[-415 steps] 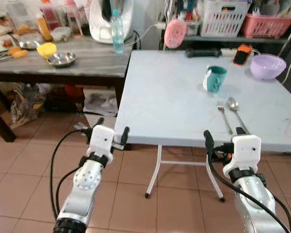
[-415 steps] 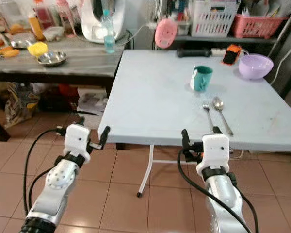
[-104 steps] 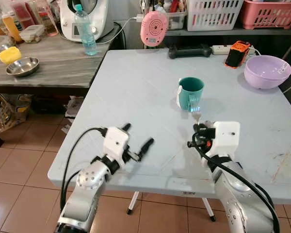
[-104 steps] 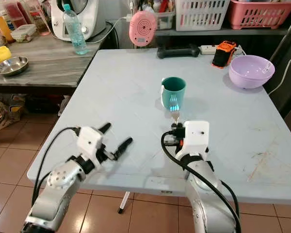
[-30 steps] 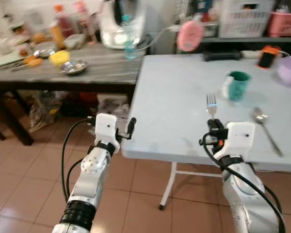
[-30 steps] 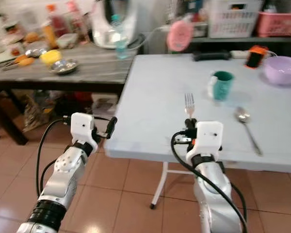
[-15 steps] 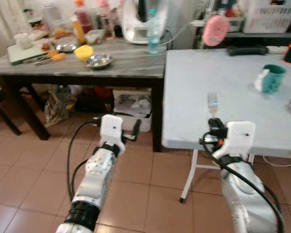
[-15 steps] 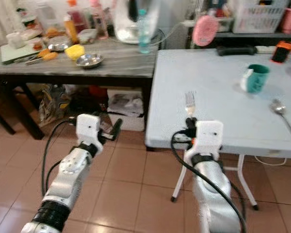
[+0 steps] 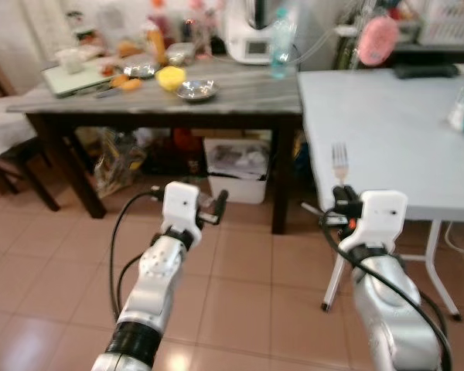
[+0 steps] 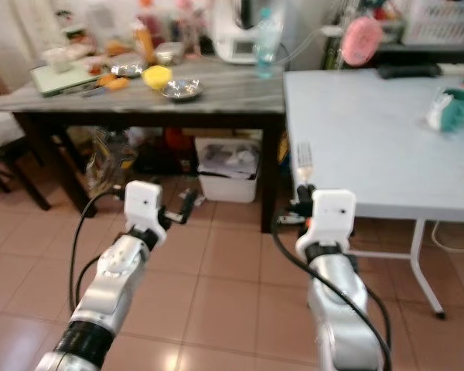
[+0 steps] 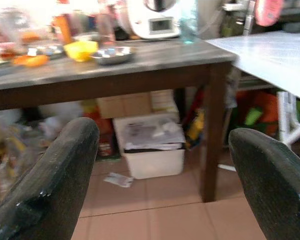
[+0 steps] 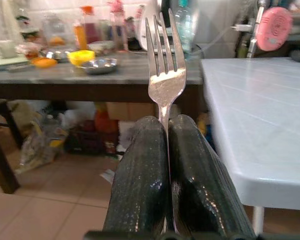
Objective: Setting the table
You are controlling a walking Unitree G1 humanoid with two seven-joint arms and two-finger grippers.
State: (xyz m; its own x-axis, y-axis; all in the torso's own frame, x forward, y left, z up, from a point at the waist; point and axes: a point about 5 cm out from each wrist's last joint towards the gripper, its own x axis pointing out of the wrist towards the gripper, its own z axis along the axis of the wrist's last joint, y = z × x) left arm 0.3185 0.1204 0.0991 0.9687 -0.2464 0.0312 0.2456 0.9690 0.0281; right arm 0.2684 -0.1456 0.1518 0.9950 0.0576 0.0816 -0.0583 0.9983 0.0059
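Note:
My right gripper (image 9: 340, 198) is shut on the handle of a silver fork (image 9: 339, 161), which stands upright with its tines up, in front of the white table's (image 9: 387, 124) near left corner. In the right wrist view the fork (image 12: 162, 65) rises out from between the two closed fingers (image 12: 140, 175). A teal mug (image 10: 448, 108) stands far right on the white table. My left gripper (image 9: 209, 209) hangs open over the floor tiles with nothing in it. Through its wide-spread fingers (image 11: 55, 180) I see the dark wooden table (image 11: 115, 70).
The dark wooden side table (image 9: 240, 91) on the left carries a steel bowl (image 9: 196, 90), a yellow container (image 9: 170, 77), bottles and a white appliance. A white box (image 9: 236, 168) and bags sit beneath it. Brown floor tiles (image 9: 54, 263) lie in front.
The fork lay on the white table 13.9 s ago and is now held in my right gripper. Over the last second the view has swung left, so the white table sits further right.

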